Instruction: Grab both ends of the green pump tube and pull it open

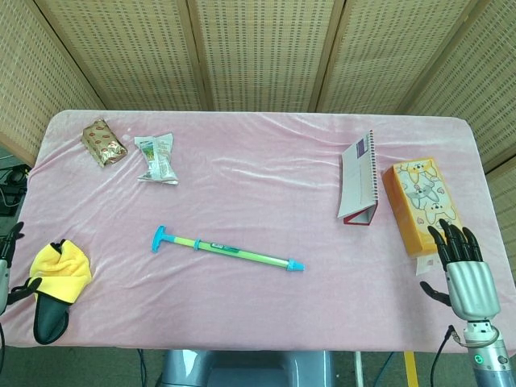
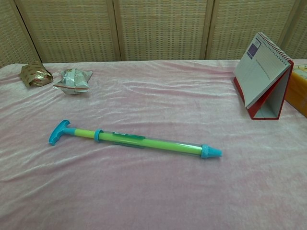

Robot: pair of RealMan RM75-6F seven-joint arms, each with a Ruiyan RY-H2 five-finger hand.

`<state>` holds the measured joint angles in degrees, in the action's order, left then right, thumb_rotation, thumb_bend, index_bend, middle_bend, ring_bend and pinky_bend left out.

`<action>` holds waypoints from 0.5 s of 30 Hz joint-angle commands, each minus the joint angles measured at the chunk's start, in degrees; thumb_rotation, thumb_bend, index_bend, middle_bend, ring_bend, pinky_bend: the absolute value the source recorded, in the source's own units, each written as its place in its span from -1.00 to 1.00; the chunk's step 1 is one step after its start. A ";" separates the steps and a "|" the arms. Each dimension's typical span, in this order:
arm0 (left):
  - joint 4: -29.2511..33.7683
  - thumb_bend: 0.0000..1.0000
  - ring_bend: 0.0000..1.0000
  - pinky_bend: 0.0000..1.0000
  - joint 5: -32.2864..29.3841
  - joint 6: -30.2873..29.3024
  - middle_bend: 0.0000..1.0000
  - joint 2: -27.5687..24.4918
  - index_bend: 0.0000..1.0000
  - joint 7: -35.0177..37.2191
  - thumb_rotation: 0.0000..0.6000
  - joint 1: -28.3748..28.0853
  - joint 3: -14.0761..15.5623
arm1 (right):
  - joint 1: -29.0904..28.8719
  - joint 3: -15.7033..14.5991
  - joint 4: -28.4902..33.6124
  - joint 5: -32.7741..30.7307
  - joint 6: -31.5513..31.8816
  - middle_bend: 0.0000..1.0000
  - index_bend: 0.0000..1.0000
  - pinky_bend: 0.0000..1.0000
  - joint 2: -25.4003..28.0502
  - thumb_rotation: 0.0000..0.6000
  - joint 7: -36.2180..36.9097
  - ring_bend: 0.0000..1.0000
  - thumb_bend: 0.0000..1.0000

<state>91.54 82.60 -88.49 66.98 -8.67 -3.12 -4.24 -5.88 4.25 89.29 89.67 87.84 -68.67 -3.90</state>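
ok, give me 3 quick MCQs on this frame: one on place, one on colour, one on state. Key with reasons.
1. Where does the green pump tube lie?
A. on the orange box
B. on the pink cloth, mid-table
C. in the right hand

2. What colour is its T-handle?
A. blue
B. red
C. yellow

3. What is the right hand doing?
A. gripping the nozzle
B. pressing the calendar
C. holding nothing, fingers apart

Key: B, the tube rests on bare cloth between both hands; A, handle and nozzle tip are blue; C, the hand sits at the table's right edge, far from the tube.
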 commanded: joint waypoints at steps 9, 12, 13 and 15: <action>0.01 -0.52 0.69 0.57 -4.43 9.38 0.88 2.59 -0.16 -6.20 1.00 -7.73 -4.58 | 0.06 -0.12 1.17 -0.64 -0.76 -1.00 -0.84 -0.92 1.07 1.00 0.78 -1.00 -0.66; 0.58 -0.50 0.69 0.58 -7.06 13.51 0.88 2.33 -0.15 -8.83 1.00 -10.35 -5.68 | 0.00 -0.24 1.44 -0.86 -1.22 -1.00 -0.84 -0.92 1.21 1.00 0.67 -1.00 -0.66; 0.90 -0.48 0.69 0.58 -8.25 15.49 0.88 2.25 -0.14 -10.23 1.00 -11.63 -6.09 | -0.02 -0.23 1.47 -0.90 -1.27 -1.00 -0.84 -0.92 1.24 1.00 0.62 -1.00 -0.66; 1.85 -0.42 0.69 0.58 -11.23 18.95 0.89 2.07 -0.14 -13.29 1.00 -13.92 -6.92 | -0.03 -0.20 1.55 -0.97 -1.30 -1.00 -0.84 -0.92 1.28 1.00 0.67 -1.00 -0.66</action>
<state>92.12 74.85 -73.45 69.40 -18.35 -13.96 -9.70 -5.90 4.04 90.82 88.72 86.54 -67.40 -3.26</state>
